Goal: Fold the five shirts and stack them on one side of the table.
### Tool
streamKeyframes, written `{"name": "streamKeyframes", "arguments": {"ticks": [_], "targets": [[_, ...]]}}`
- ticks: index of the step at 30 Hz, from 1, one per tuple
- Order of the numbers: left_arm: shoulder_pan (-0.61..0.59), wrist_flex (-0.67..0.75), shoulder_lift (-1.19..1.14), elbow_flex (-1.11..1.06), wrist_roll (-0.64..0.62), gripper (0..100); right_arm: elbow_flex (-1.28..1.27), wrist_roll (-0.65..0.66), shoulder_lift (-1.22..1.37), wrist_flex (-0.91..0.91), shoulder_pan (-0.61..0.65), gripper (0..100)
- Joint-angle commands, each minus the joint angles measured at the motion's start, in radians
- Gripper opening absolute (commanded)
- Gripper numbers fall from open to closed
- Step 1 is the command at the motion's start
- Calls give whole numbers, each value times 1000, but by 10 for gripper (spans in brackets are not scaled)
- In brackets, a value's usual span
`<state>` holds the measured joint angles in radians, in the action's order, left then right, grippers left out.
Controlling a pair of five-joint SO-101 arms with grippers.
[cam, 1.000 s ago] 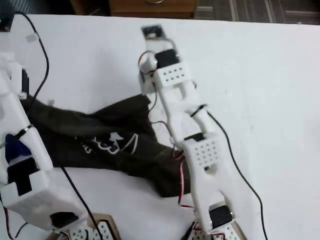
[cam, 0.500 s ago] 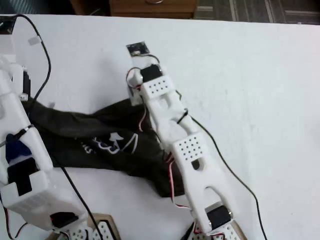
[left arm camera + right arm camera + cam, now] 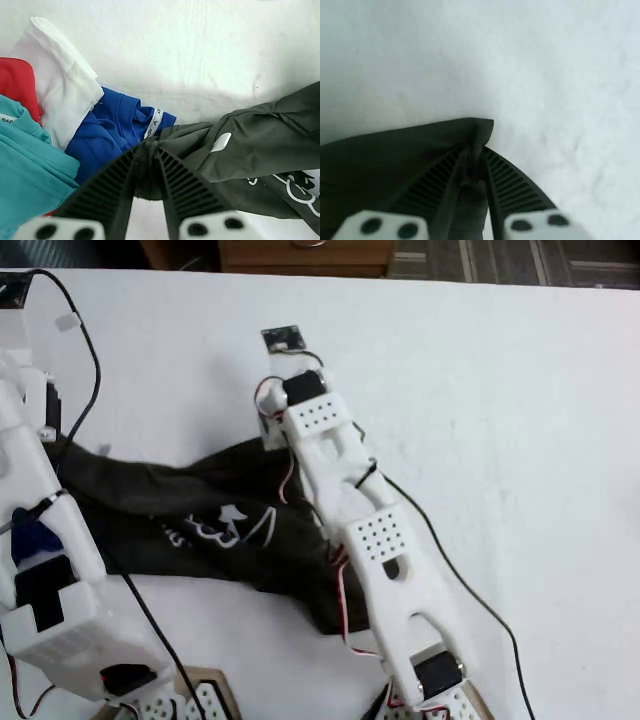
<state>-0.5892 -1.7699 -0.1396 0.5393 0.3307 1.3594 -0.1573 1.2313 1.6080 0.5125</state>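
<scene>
With our left gripper (image 3: 150, 156) and right gripper (image 3: 472, 150) each clenched on the dark shirt (image 3: 220, 525), we should pull evenly apart, low over the bench (image 3: 500, 390), flattening it before folding.

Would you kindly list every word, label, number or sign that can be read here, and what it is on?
Neck tape on the blue shirt: dark letters, too small to read.
Tag on the teal shirt: cut off at the picture's edge, unreadable.
White print on the dark shirt: a drawing with small letters, too blurred to read.
Nothing here can be quoted.
</scene>
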Motion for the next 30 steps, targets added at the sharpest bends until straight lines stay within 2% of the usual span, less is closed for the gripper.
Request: {"name": "streamKeyframes", "arguments": {"ticks": [1,10,16,22,30], "targets": [[6,-8,57,10,5,27,25,-12,-137,53,-7,19],[12,-8,127,12,-2,27,23,-9,-559,159,-114,19],[69,-8,285,10,-2,27,23,69,-839,159,-96,19],[72,-8,414,10,-3,27,14,133,-1070,159,-97,19],[68,-8,571,8,-5,27,12,222,-1362,159,-202,19]]}}
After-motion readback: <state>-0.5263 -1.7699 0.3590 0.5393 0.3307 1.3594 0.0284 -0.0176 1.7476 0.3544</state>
